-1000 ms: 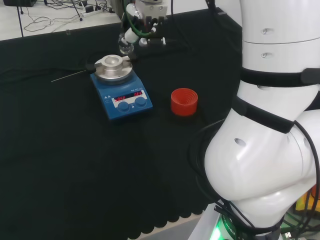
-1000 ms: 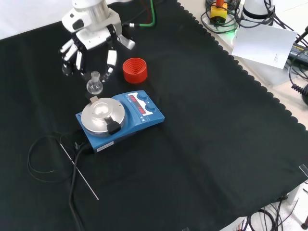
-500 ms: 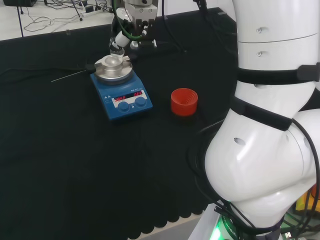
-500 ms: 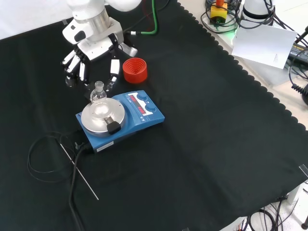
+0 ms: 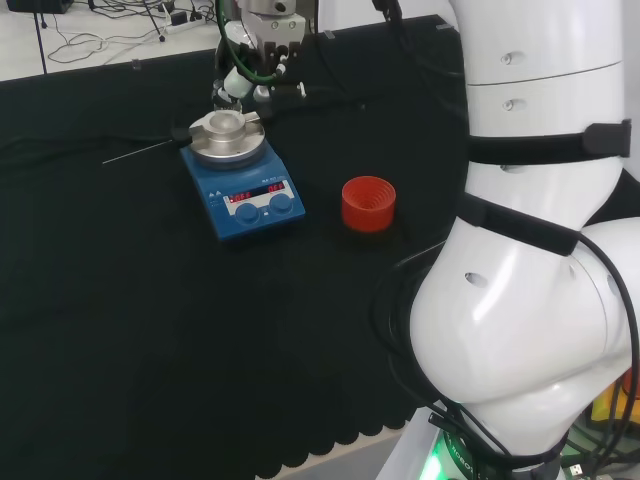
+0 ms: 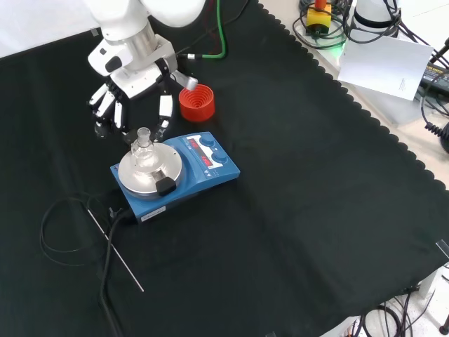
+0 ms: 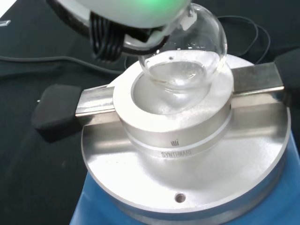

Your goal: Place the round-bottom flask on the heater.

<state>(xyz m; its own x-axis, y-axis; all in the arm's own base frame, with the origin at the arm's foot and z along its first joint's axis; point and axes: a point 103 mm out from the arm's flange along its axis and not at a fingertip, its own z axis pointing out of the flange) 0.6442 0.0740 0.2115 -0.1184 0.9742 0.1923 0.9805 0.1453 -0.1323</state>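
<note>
The round-bottom flask (image 6: 144, 142), small and of clear glass, hangs neck up over the heater (image 6: 184, 172), a blue box with a round metal plate (image 6: 140, 177). In the wrist view its bulb (image 7: 185, 56) sits low over the plate's hollow block (image 7: 173, 117); I cannot tell whether they touch. The hand (image 6: 130, 95) reaches down from above, its fingers pinching the flask's neck. In the head view the hand (image 5: 245, 75) stands just beyond the heater (image 5: 243, 180). A blurred white part of the hand (image 7: 117, 9) shows in the wrist view.
A red ribbed ring stand (image 6: 196, 102) stands on the cloth close beside the heater; in the head view this stand (image 5: 368, 203) lies to the heater's right. A thin metal rod (image 6: 116, 253) and a black cable (image 6: 56, 235) lie by the heater.
The hand has carried the flask from beside the heater to over the plate's middle and lowered it towards the hollow.
</note>
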